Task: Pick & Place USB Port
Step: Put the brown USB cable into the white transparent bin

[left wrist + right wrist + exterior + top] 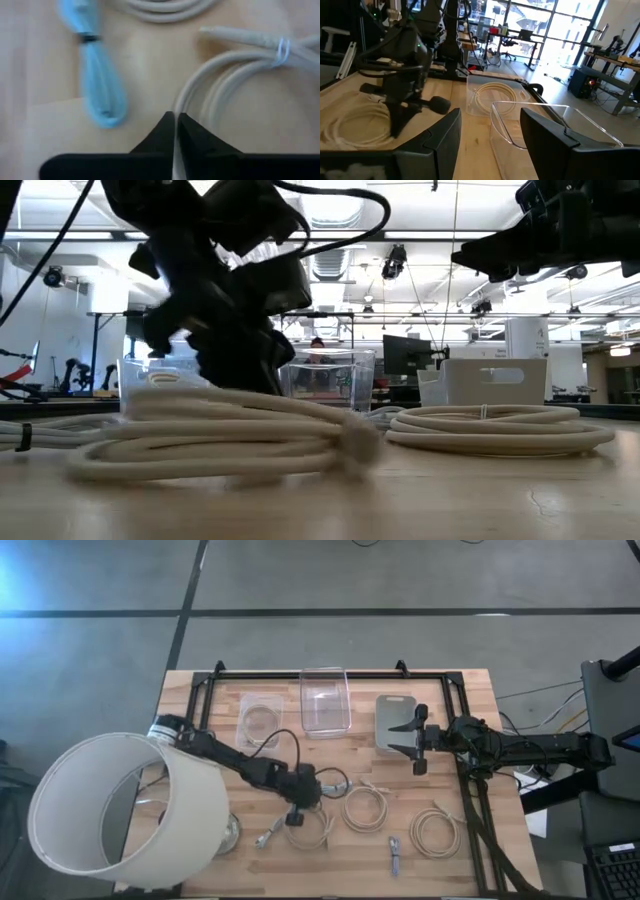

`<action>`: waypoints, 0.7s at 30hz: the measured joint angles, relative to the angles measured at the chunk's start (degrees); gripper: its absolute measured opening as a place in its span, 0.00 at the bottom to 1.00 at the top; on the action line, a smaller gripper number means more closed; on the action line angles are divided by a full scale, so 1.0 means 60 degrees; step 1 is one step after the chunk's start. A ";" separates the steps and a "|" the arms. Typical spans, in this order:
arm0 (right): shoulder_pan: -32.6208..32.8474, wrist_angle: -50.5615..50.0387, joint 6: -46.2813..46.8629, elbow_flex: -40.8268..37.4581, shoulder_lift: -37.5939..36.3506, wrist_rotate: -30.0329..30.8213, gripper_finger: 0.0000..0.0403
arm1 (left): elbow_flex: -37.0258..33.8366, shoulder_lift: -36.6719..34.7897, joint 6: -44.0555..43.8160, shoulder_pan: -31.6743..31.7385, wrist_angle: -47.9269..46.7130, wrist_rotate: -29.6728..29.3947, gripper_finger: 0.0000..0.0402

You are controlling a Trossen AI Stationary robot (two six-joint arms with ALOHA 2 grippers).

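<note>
Here, the left gripper [175, 131] is seen lowered near the front edge of the table [470, 700], its fingers [156, 134] pinched together on a strand of a cream coiled cable [308, 827], which is still resting on the wood. A pale blue bundled cable [97, 82] is lying just beside it. Toward the back edge, three containers are lined up: a small clear tub [260, 721], in which another coiled cable [494, 96] is held; a taller clear bin [324, 700] at the middle, in which nothing can be made out; and a grey tray [393, 720], whose contents cannot be told. The right gripper [415, 740] is held above that tray with its fingers [442, 137] partly open and nothing between them. Two further cream coils [367, 809] [437, 832] are laid toward the front right corner, with a small grey bundled cable [394, 856] between them at the front edge. A white lampshade [125, 805] is shown overhanging the left edge of the table.
</note>
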 joint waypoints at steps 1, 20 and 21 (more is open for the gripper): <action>0.0004 0.0000 0.0000 0.0000 -0.0003 0.0000 0.50 | 0.0000 -0.0011 0.0000 0.0039 -0.0003 -0.0311 0.02; 0.0004 -0.0011 0.0004 0.0000 -0.0006 0.0004 0.50 | -0.0044 -0.0753 0.0244 0.0182 -0.0232 -0.1385 0.04; 0.0004 -0.0011 0.0004 0.0000 -0.0006 0.0004 0.50 | -0.0044 -0.0753 0.0241 0.0182 -0.0273 -0.1476 0.04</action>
